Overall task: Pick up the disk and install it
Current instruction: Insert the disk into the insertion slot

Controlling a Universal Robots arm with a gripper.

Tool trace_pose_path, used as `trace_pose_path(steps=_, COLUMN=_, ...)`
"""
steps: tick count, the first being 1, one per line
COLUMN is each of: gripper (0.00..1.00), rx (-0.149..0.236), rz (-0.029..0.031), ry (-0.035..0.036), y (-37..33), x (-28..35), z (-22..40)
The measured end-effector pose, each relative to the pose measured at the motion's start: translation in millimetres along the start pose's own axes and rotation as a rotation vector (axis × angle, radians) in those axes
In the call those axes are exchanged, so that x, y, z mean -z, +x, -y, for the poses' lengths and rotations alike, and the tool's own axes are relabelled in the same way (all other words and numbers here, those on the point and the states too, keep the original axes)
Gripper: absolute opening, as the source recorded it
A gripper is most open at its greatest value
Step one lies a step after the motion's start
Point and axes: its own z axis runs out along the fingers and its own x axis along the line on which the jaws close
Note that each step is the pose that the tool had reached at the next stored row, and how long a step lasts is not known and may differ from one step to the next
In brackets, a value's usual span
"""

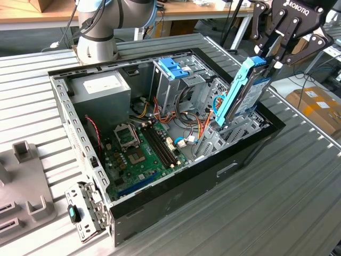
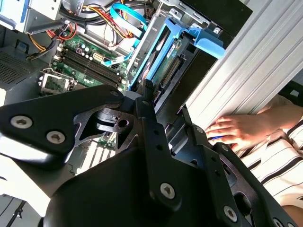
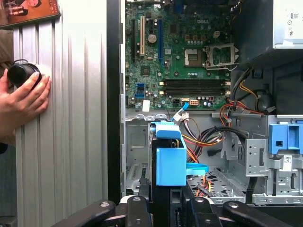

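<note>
One disk (image 1: 242,92), clamped between the fingers (image 1: 270,44), is best kept square to the bay (image 1: 224,140) while lowered.

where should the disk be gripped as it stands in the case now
Its upper end, from above. The disk stands tilted on end, lower end down in the drive bay of the computer case, so only the top is free. The gripper is clamped there.

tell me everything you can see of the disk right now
The disk is a flat silver-grey metal drive framed by long light-blue plastic rails. It stands steeply tilted, its upper end clamped in the pincer, its lower end down in the metal drive bay at the exterior view's right end of the open computer case.
</note>
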Motion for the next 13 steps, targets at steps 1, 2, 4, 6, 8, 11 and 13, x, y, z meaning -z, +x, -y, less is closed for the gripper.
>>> trace_pose_path(steps=1, gripper=0.35, rx=0.000, rz=0.0000, ry=0.0000, y=0.0, x=0.0, z=0.0)
trace_pose_path(steps=2, gripper=0.35, rx=0.000, rz=0.0000, ry=0.0000, y=0.0, x=0.0, z=0.0)
trace_pose_path(steps=4, gripper=0.35, rx=0.000, rz=0.0000, ry=0.0000, y=0.0, x=-0.1, z=0.0)
trace_pose_path(steps=6, gripper=0.35, rx=0.000, rz=0.0001, ry=0.0000, y=0.0, x=-0.4, z=0.0)
trace_pose_path(steps=8, gripper=0.35, rx=0.000, rz=0.0001, ry=0.0001, y=0.0, x=-1.6, z=0.0)
trace_pose_path(steps=11, gripper=0.35, rx=0.000, rz=0.0000, ry=0.0000, y=-0.1, x=-4.0, z=-0.1)
trace_pose_path(steps=13, gripper=0.35, rx=0.000, rz=0.0000, ry=0.0000, y=-0.1, x=-4.9, z=-0.1)
